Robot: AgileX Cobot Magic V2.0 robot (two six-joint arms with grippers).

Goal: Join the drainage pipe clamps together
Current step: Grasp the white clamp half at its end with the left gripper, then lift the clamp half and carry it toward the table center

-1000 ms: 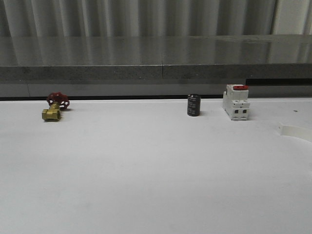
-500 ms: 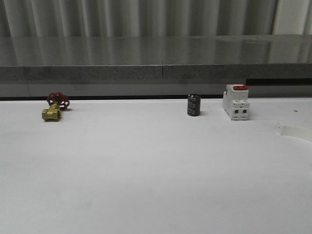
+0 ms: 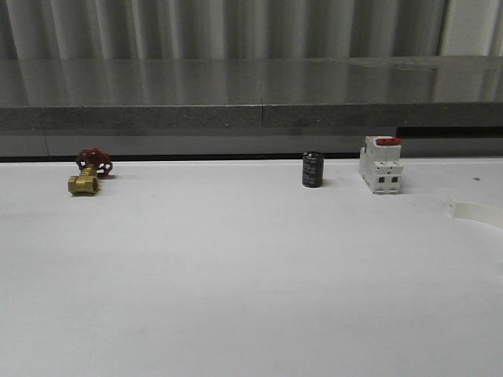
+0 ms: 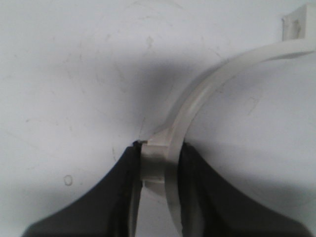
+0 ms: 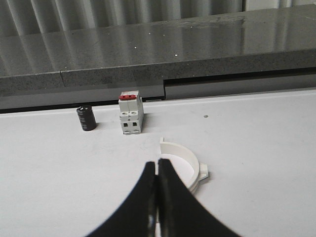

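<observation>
Clamp half [image 4: 197, 98] — white curved band, pinched by left jaws.

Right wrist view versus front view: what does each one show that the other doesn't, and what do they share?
The right wrist view alone has the right gripper, its fingers pressed together with nothing between them, and a whole white half-ring clamp lying on the table just beyond them. The front view alone has a brass valve with a red handwheel far left, and just a sliver of a clamp at its right edge. Both share the black cylinder, the white breaker with a red top, the white table and the grey ledge.
</observation>
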